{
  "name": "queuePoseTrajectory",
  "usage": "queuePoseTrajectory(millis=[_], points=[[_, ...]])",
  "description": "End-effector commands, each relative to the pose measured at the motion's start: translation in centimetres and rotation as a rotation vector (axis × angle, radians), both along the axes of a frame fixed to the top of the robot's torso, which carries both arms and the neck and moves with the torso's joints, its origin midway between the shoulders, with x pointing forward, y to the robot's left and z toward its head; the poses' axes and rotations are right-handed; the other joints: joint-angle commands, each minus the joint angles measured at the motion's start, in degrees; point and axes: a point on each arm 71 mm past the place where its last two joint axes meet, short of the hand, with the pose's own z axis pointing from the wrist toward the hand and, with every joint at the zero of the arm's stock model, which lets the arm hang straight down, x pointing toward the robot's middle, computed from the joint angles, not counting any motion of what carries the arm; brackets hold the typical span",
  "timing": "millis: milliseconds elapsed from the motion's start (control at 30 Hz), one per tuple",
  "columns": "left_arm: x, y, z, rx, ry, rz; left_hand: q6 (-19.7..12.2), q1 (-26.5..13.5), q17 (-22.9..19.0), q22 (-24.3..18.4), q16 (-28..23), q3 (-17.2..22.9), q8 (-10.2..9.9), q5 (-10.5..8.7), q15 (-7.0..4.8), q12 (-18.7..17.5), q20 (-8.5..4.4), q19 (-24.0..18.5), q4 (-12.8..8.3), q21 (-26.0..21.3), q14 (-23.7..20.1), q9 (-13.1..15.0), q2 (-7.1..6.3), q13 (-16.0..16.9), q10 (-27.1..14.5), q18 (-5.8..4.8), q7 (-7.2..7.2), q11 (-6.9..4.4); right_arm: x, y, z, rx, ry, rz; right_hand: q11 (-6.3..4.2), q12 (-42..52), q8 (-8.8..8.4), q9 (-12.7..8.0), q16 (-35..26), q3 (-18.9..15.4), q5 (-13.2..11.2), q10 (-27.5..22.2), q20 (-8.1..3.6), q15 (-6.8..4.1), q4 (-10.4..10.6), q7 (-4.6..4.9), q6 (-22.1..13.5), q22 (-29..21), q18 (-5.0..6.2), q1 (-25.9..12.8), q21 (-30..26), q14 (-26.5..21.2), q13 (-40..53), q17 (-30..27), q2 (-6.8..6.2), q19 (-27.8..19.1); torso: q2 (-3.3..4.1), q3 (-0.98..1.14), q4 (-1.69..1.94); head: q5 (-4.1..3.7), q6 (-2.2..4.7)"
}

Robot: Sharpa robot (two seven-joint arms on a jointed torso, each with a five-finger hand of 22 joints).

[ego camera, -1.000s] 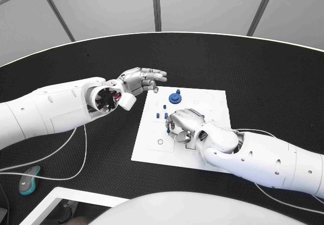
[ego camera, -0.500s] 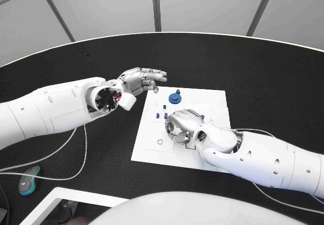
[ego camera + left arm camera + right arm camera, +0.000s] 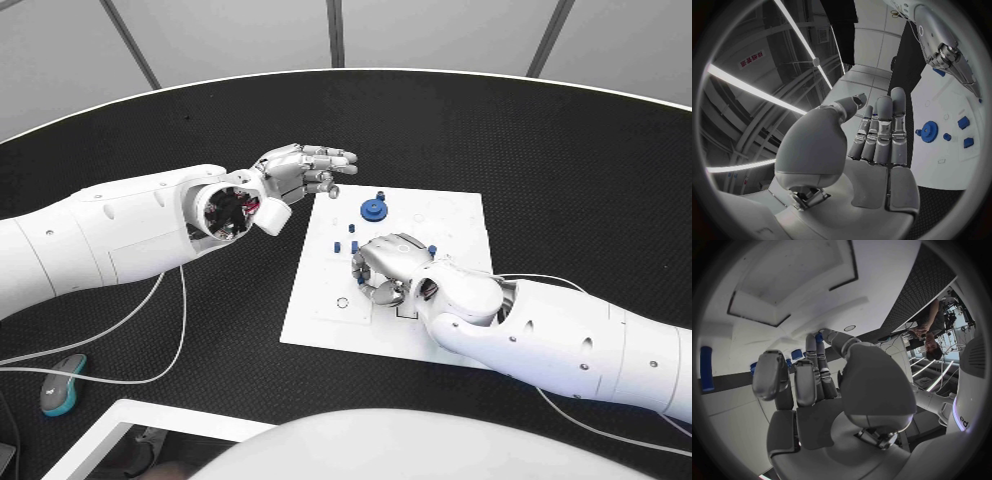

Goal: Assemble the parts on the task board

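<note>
Hovering right hand (image 3: pixel 392 262) over task board (image 3: pixel 447 215) (fingers (image 3: pixel 811 375) curled).

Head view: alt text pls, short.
The right robot hand reaches over the middle of the white task board, near small blue parts. The left robot hand hangs off the board's far left corner, holding nothing; a blue gear stands on the board.

The task board (image 3: pixel 433 330) is lying in the middle of the table (image 3: pixel 577 150). A gear-shaped part (image 3: pixel 374 209) is sitting on the board's far side, with small parts (image 3: pixel 345 245) nearer, just left of the right hand (image 3: pixel 392 262) hovering over the board's middle. The left hand (image 3: pixel 300 170) is hanging beyond the board's far left corner.
</note>
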Motion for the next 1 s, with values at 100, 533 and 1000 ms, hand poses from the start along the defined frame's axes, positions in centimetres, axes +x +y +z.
queuePoseTrajectory(millis=[100, 533, 1000], points=[[0.00, -0.02, 0.00, 0.000, 0.000, 0.000, -0.45, 0.57, -0.06, -0.05, 0.39, -0.35, -0.37, -0.09, -0.02, 0.22, 0.23, 0.01, 0.02, -0.26, -0.55, -0.02, 0.13, 0.06, -0.37, 0.97, -0.09, 0.02, 0.06, -0.01, -0.16, -0.015, 0.007, 0.000, -0.49, 0.37, 0.18, 0.10, 0.14, 0.81, 0.08, -0.06, -0.51, -0.69, -0.28, -0.02, 0.59, 6.20, -0.52, 1.12, 0.01, 2.47, -0.03, -0.02, 1.05, 0.94, 0.02, 0.00, 0.01, -0.03, 0.01], [0.00, 0.04, -0.03, 0.003, 0.004, 0.001, -0.51, 0.53, -0.14, -0.06, 0.46, -0.44, -0.40, -0.10, 0.01, 0.33, 0.27, -0.04, 0.09, -0.28, -0.65, 0.00, 0.16, 0.09, -0.51, 0.97, -0.03, 0.07, 0.14, 0.00, -0.37, -0.037, 0.019, -0.001, -0.59, 0.72, 0.39, 0.32, 0.18, 1.30, 0.05, 0.02, -0.65, -0.78, -1.01, -0.03, 1.23, 6.30, -0.56, 2.29, 0.11, 2.48, 0.13, 0.03, 2.01, 0.98, 0.06, 0.03, 0.01, 0.11, 0.01], [-0.01, 0.04, -0.04, 0.005, 0.005, 0.002, -0.61, 0.45, -0.17, -0.07, 0.49, -0.51, -0.45, -0.11, 0.04, 0.36, 0.29, -0.06, 0.16, -0.30, -0.68, -0.01, 0.14, 0.10, -0.61, 0.97, 0.01, 0.11, 0.04, 0.17, -0.52, -0.058, 0.032, 0.010, -0.41, 0.55, 0.52, 0.59, -0.01, 1.62, 0.10, -0.26, -0.67, -0.70, -0.92, 0.14, 1.55, 6.20, -0.51, 2.36, -0.29, 2.40, 0.01, -0.26, 3.37, 0.89, -0.05, 0.00, -0.04, 0.26, 0.01]])
